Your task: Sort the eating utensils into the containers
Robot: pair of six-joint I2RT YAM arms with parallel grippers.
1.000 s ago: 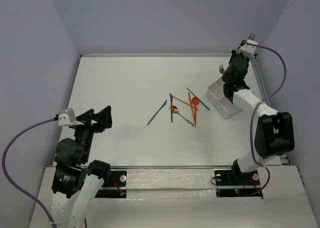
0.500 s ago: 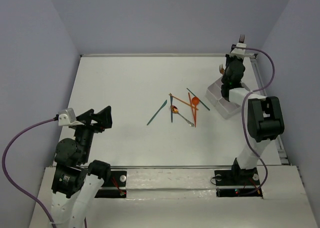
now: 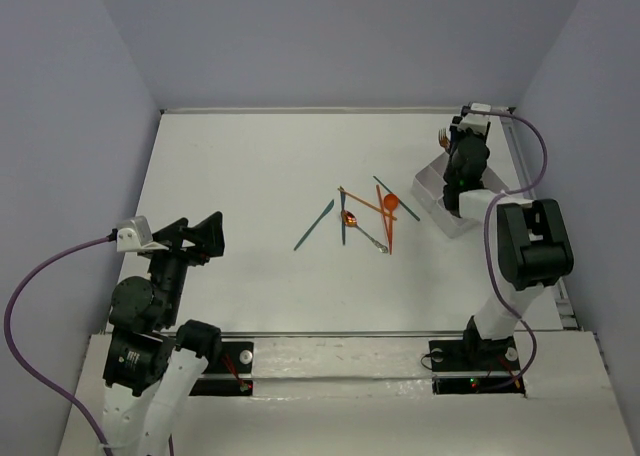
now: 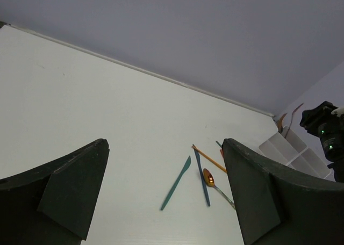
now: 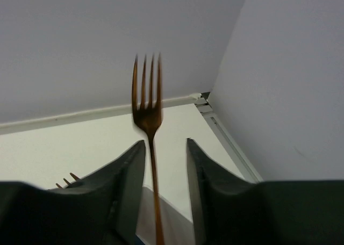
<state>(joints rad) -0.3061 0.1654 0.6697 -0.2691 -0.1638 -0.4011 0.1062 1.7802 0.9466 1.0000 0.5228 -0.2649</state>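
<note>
Top: high, near side, looking down. Wrists: low, facing far wall (image 4: 161, 30). Top, left share tray (image 3: 435, 194).

A white tabletop (image 3: 240, 176) carries a teal knife (image 3: 314, 225) left of centre; just right of it, orange and teal utensils (image 3: 390, 203) lie crossed in a heap. A white tray (image 3: 430, 188) sits toward the upper right.

1. The fork (image 5: 149, 113) is showing amber-orange, tines and stem alike.
2. The right gripper (image 5: 165, 143) is showing matt black on both fingers (image 5: 121, 191).
3. The tray (image 3: 432, 188) is showing plain white, and so is the table (image 3: 240, 176).
4. The knife (image 3: 314, 225) lying on its own is showing dark teal, while the spoon (image 3: 390, 203) is showing bright orange.
5. The cables (image 3: 95, 243) are showing purple.
6. The walls (image 3: 330, 36) are showing a pale lavender-grey with no pattern.
</note>
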